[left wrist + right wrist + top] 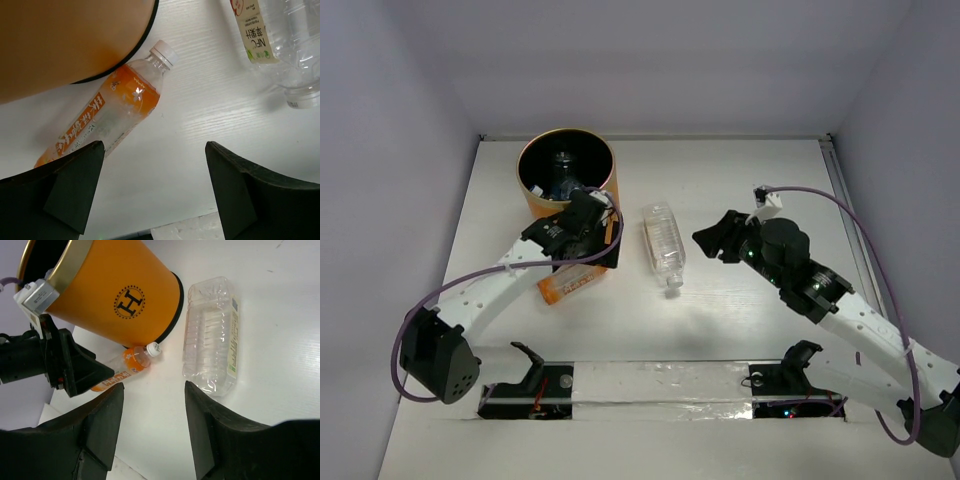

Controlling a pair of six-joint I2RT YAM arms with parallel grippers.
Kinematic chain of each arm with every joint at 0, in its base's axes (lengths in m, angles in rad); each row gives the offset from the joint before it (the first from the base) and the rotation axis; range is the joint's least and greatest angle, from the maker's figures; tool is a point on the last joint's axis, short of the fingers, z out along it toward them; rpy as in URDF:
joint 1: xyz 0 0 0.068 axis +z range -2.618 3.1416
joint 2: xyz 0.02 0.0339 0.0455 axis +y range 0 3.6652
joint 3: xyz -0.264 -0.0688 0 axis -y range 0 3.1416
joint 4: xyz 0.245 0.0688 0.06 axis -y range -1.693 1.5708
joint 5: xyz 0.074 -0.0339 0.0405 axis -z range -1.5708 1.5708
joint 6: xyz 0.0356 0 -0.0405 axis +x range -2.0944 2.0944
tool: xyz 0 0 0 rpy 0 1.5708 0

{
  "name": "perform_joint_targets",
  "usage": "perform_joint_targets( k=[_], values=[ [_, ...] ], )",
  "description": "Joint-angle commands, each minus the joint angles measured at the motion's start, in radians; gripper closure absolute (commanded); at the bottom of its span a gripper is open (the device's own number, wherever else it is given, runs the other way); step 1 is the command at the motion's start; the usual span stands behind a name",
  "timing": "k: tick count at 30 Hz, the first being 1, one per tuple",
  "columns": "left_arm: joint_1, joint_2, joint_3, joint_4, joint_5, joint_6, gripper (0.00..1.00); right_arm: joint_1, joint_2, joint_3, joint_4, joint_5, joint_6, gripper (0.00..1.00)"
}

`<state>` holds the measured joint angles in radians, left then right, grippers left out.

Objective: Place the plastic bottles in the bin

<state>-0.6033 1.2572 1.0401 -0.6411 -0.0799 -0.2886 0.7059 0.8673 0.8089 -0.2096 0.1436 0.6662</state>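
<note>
Two grippers gape empty, we note: left gripper point(154, 162) over the orange bottle point(112, 107) beside the bin point(125, 295), right gripper point(154, 392) facing the clear bottle point(210, 335).

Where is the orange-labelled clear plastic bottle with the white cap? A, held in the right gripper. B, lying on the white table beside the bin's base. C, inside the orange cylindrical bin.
B: the orange-labelled bottle lies on its side on the table next to the bin.

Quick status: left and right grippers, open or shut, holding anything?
Left gripper: open, empty, above the orange bottle.
Right gripper: open, empty.
</note>
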Motion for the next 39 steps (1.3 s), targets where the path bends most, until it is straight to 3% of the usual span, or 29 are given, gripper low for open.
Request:
perform_joint_targets(
  k=[1, 14, 19, 23, 29, 33, 39],
  values=[
    [-0.015, 0.027, -0.017, 0.021, -0.066, 0.032, 0.2, -0.006, -0.039, -0.033, 0.026, 0.011, 0.016, 0.42],
    [-0.033, 0.188, -0.031, 0.072, -0.118, 0.072, 0.17, -0.016, -0.126, -0.056, -0.02, 0.034, -0.008, 0.42],
    [-0.053, 0.237, -0.015, 0.04, -0.084, 0.002, 0.18, -0.016, -0.152, -0.056, -0.048, 0.051, -0.022, 0.42],
    [-0.062, 0.176, -0.038, 0.001, -0.063, -0.145, 0.21, -0.025, -0.156, -0.044, -0.071, 0.068, -0.039, 0.42],
    [-0.085, -0.091, -0.11, -0.005, -0.124, -0.309, 0.24, -0.025, -0.137, -0.017, -0.076, 0.062, -0.06, 0.41],
    [-0.095, -0.186, -0.185, -0.063, -0.09, -0.406, 0.25, -0.025, -0.117, -0.007, -0.06, 0.057, -0.079, 0.41],
    [-0.095, -0.183, -0.163, -0.135, -0.207, -0.459, 0.21, -0.025, -0.105, -0.03, -0.005, 0.008, -0.071, 0.41]
  ],
)
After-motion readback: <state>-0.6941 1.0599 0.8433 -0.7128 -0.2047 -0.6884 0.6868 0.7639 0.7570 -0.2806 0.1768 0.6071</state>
